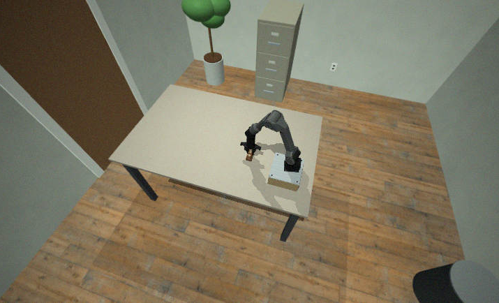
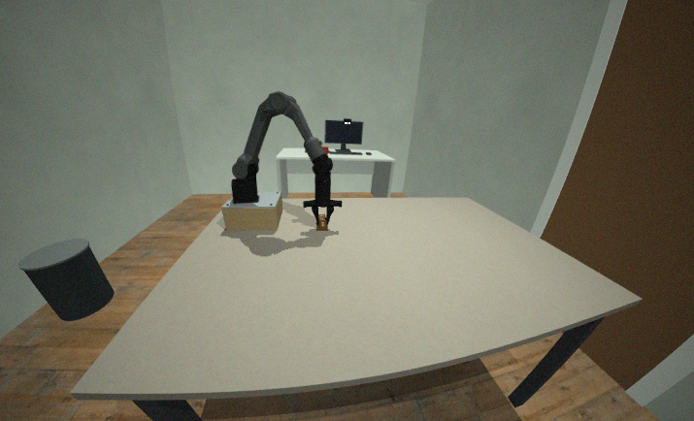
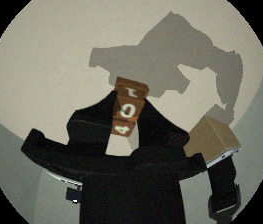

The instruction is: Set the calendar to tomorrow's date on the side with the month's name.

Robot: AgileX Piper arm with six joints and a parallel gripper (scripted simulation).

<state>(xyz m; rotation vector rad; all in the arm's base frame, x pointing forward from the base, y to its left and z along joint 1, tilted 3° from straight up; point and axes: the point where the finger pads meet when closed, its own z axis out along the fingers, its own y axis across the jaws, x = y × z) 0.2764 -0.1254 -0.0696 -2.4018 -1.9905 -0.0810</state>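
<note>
The arm (image 2: 281, 112) is rising from its wooden base block (image 2: 250, 215), bending at a high elbow and dropping its forearm almost straight down, so the wrist is pointing at the table (image 2: 370, 292). The gripper (image 2: 322, 219) is hanging just above the table top, close beside the base block in the exterior view.

Its fingers are clamping a small brown calendar piece (image 3: 127, 108) between them, partway spread around it. In the wrist view that piece is showing white digits on its faces, stacked along the line of the fingers and extending beyond their tips; a zero is readable in the middle, with a 1 above it and a 4 below it. Whether this is one cube, both cubes or the tray with them cannot be told. In the top view the piece (image 1: 249, 157) is appearing as a brown speck directly under the fingertips, at or just above the table; contact cannot be judged.

The arm's shadow is falling on the table just past the gripper, on the far side from the wrist.
</note>
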